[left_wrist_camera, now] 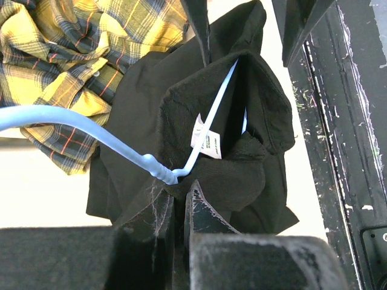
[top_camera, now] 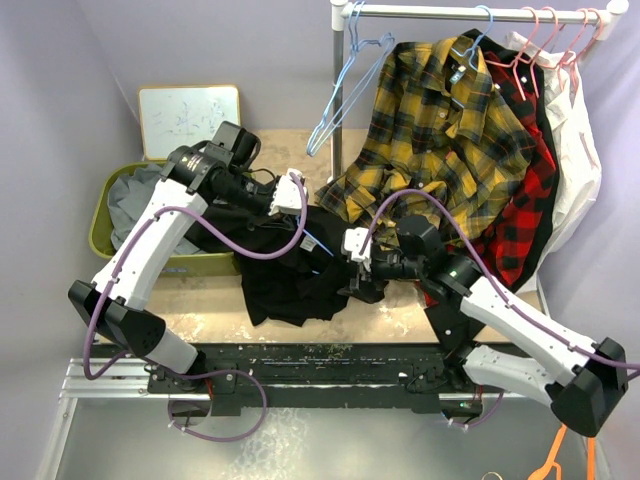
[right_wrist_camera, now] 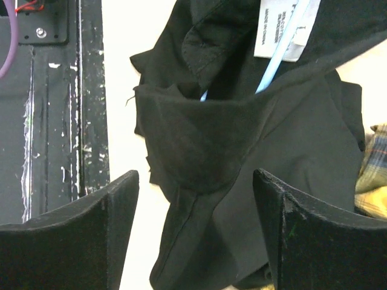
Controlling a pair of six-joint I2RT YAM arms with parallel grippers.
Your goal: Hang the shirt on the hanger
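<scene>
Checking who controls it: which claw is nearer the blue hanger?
Left. The left claw is shut right at the neck of the hanger; the right claw is open farther down the shirt, clear of the hanger.

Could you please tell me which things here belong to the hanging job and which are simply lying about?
For the job:
black shirt
light-blue hanger, inside its collar

Lying about:
yellow plaid shirt
red plaid shirt
pink hangers
whiteboard
green bin
grey garment in it
</scene>
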